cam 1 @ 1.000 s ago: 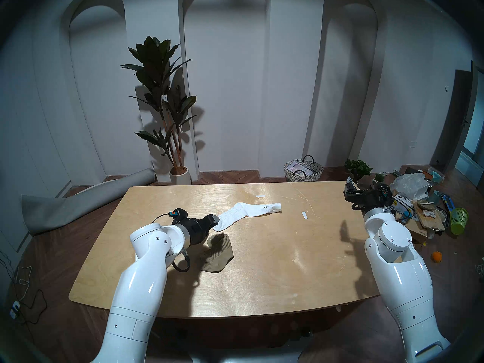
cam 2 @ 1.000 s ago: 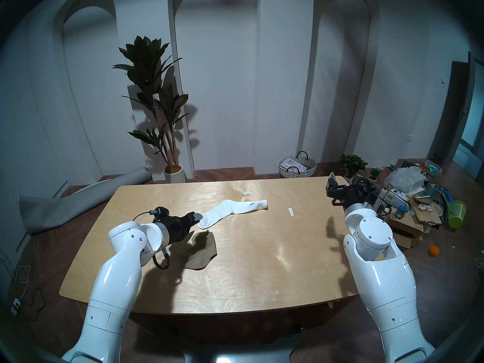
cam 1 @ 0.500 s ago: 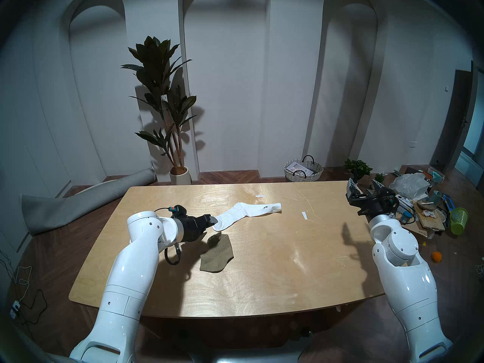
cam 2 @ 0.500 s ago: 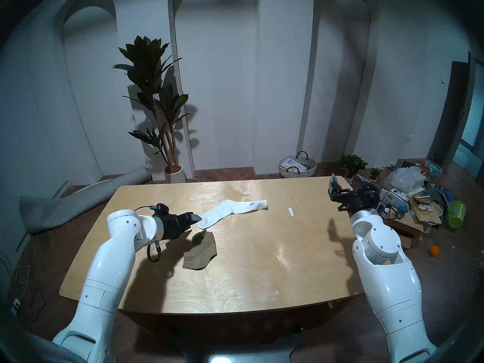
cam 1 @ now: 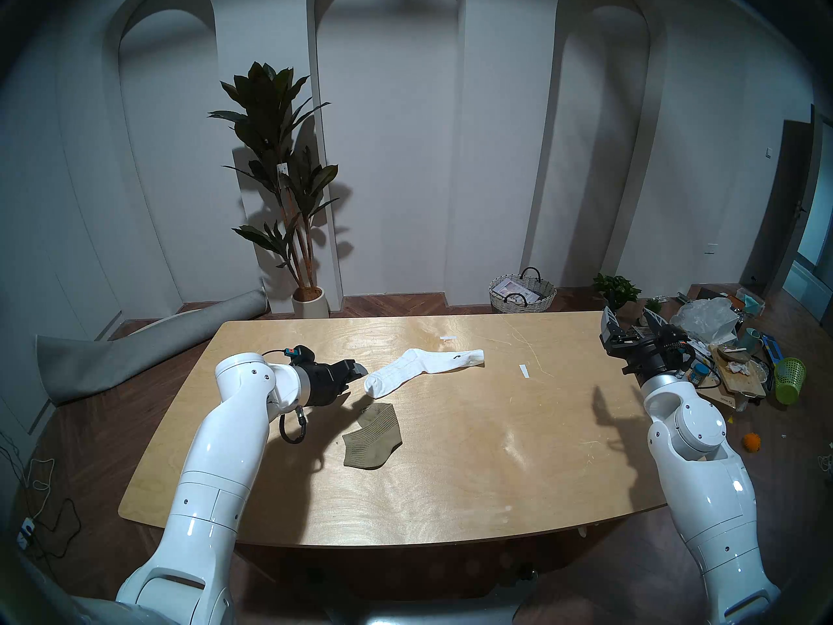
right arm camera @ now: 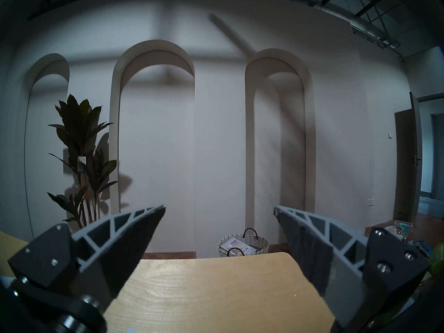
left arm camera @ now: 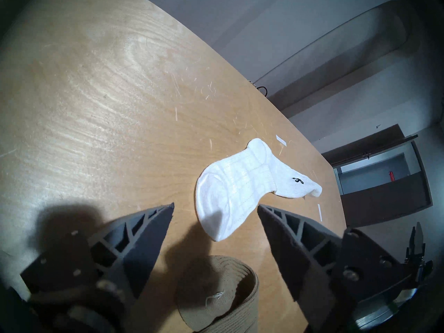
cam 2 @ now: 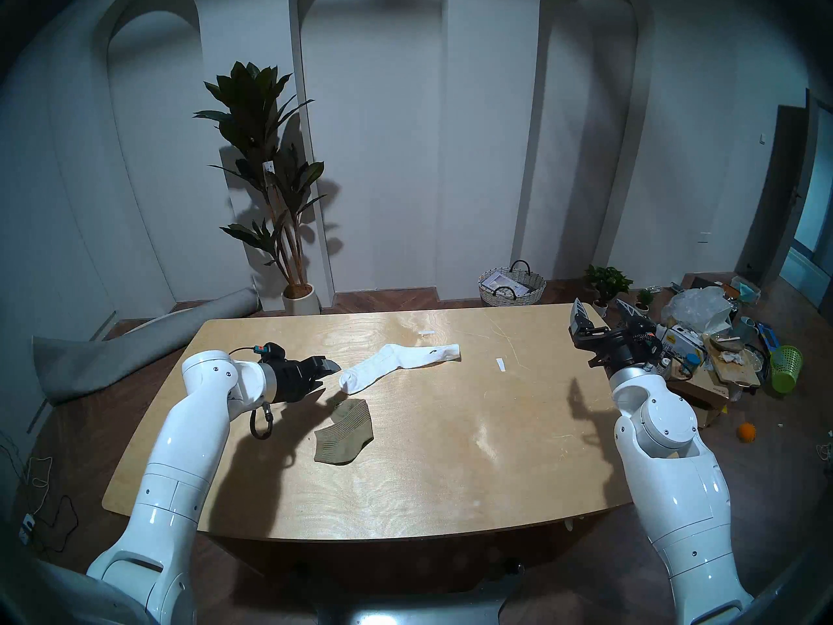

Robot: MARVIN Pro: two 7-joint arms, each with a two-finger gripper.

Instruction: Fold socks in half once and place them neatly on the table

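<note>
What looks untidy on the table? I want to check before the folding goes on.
The olive sock lies folded over, its cuff end fairly flat. The white sock lies unfolded and bent at the heel. Two small white paper strips lie loose on the table.

The table [cam 1: 450, 452] is pale wood with clear grain, smooth with a soft sheen and fine scratches. The white sock [cam 1: 419, 369] is ribbed knit cloth, matt. The olive sock [cam 1: 372, 439] is ribbed cloth too. The arm shells [cam 1: 225, 452] look like glossy white plastic; the fingers [left arm camera: 149, 231] matt dark plastic.
</note>
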